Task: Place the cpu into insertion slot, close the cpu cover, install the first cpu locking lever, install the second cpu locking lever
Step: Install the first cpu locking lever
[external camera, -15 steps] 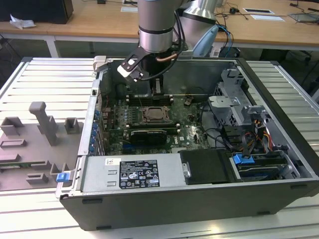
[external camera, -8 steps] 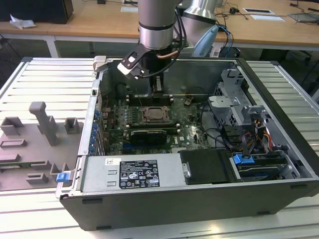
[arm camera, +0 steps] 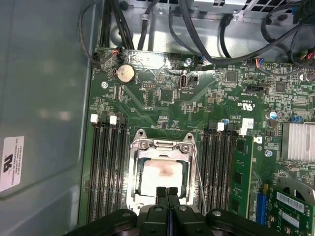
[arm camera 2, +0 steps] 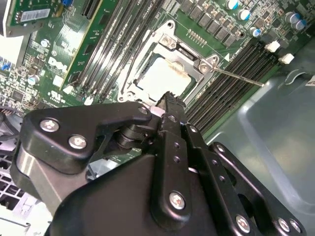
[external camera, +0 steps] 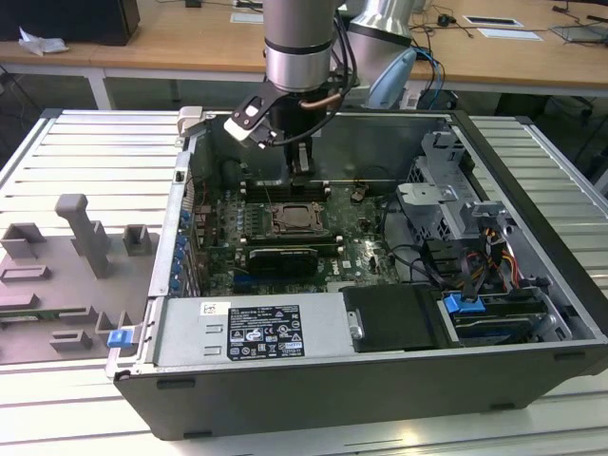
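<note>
Two black fingertips [arm camera: 160,193] sit pressed flat together on my feed, so I read the gripper [arm camera: 166,191] as clenched, with nothing visible between them. From the exterior view, the gripper [external camera: 302,167] hangs inside the open computer case [external camera: 532,380], close above the green motherboard [arm camera: 162,105] and right by the insertion slot [external camera: 296,220]; I cannot tell whether it touches anything.

The cpu [arm camera: 162,173] lies seated in that slot, its pale metal top smeared with a brownish stain. The cpu cover [arm camera: 160,146] lies flat around it, framing the chip through its square window; in the second wrist view I see the same frame [arm camera 2: 170,40] and chip [arm camera 2: 165,76]. A thin wire lever [arm camera: 198,182] runs along one side of the socket, and in the second wrist view its end [arm camera 2: 238,77] pokes out over the memory slots [arm camera 2: 231,73]. I cannot tell whether it is latched.

As for writing: a large black label [external camera: 264,332] with dense white print and marks is on the power supply's side, a white sticker [arm camera: 11,162] with black print sits on the grey case wall, a barcode sticker [arm camera 2: 34,14] lies on a card, and the motherboard bears small white lettering. A coin battery [arm camera: 124,73] sits beyond the socket.
</note>
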{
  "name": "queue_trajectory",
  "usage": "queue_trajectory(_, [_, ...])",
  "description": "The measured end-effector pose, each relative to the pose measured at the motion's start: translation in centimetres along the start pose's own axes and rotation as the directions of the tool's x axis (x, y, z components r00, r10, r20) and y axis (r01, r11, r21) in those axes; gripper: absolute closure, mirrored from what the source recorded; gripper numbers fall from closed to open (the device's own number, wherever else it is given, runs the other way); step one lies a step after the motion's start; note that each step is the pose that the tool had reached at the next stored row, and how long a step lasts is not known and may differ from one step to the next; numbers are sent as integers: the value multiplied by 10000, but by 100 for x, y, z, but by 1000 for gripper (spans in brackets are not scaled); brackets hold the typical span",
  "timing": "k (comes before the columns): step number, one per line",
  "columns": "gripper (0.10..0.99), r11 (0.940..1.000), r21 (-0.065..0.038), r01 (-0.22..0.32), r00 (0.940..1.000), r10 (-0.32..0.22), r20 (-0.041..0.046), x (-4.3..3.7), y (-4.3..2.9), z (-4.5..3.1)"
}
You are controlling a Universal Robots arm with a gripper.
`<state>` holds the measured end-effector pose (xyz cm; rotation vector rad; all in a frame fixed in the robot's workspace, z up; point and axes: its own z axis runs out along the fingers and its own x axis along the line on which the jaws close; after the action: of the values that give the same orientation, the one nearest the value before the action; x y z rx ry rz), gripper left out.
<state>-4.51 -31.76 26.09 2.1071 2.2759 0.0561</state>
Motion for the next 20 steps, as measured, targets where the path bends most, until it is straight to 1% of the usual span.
queue_trajectory(8, [980, 10000, 2, 16, 10000, -16, 24, 12, 2, -12])
queue_trajectory(20, [980, 10000, 2, 67, 10000, -67, 22, 14, 2, -11])
